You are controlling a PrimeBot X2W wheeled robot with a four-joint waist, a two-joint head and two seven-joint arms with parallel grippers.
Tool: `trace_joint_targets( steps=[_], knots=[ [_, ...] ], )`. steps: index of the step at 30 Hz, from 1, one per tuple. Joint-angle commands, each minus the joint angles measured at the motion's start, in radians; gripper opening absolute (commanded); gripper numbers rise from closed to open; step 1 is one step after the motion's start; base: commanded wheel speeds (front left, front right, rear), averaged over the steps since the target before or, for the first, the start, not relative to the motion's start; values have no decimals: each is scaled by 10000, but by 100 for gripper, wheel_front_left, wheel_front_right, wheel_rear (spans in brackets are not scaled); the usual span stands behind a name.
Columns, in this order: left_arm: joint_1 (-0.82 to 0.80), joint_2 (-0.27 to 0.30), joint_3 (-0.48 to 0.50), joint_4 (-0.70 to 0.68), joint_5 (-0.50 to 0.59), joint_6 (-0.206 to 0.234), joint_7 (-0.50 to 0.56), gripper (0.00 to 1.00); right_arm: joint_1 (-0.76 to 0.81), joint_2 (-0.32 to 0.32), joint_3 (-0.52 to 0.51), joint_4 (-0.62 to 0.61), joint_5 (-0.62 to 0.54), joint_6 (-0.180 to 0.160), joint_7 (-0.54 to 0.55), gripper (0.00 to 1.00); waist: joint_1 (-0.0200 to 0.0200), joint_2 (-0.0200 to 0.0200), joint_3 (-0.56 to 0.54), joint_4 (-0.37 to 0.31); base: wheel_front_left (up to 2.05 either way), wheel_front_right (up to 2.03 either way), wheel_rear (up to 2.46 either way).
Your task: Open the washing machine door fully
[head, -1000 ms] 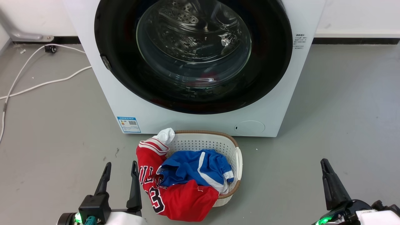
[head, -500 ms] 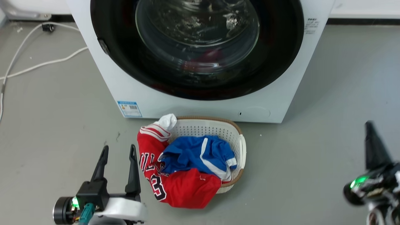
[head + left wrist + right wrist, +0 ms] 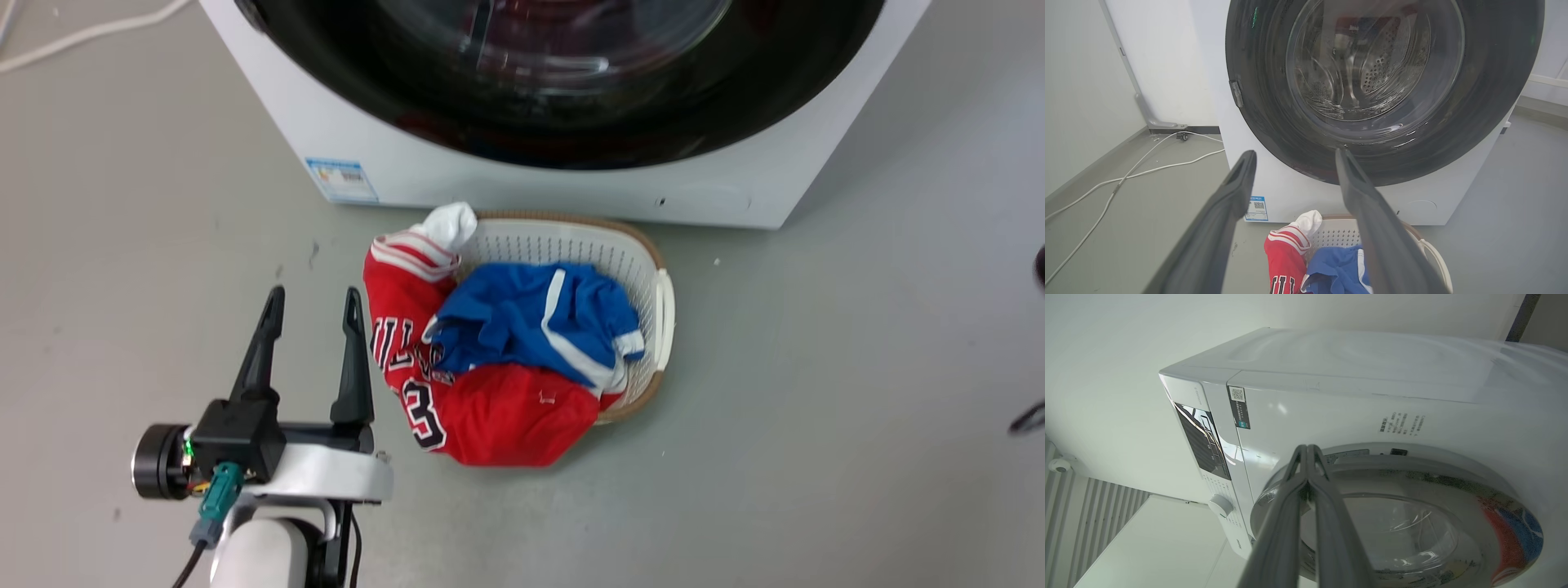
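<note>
Straight ahead, the washing machine door (image 3: 1380, 73) stands slightly open at the front of the washing machine (image 3: 1274, 179). It is a big round door with a wide glossy black rim around a bulging clear glass bowl, and the holed steel drum shows through the glass. From the head camera, the lower arc of the door (image 3: 571, 139) runs along the top of the picture, above the machine's white front (image 3: 506, 184) and a small blue label (image 3: 343, 180) low on the left.

A white laundry basket (image 3: 665, 302) stands on the grey floor, just in front of the machine. A red jersey (image 3: 490, 416) spills over its near edge, with a blue garment (image 3: 539, 327) on top and a white sock (image 3: 453, 224) at the back.

The left gripper (image 3: 313, 296) hovers beside the basket, jaws wide apart and empty. In its own camera, the left gripper (image 3: 1295, 157) points at the bottom of the door.

The right gripper (image 3: 1306, 451) has its jaws pressed together with nothing between them. It points at the upper edge of the door (image 3: 1396, 531); whether it touches is unclear. The machine's top (image 3: 1331, 412), dark control panel (image 3: 1202, 441) and white knob (image 3: 1220, 505) show there. A white cable (image 3: 1147, 171) trails across the floor.
</note>
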Motion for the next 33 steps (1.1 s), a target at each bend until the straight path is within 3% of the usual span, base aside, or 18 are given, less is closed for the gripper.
trace_joint_targets(
  steps=[1,17,33],
  knots=[
    [-224,-15,-31,-48,-22,-21,-25,100,-504,-228,111,238,-115,4,139,0,-1,0,575,165,0,0,0],
    [-1285,-16,-486,-292,-278,17,-27,100,-5094,-1865,2046,2701,-918,4,1943,0,-1,0,2355,597,0,0,0],
    [-1527,-16,-763,-221,-547,184,-25,100,-6377,-2007,3757,3236,-1964,4,3423,0,-1,0,2754,908,0,0,0]
  ],
)
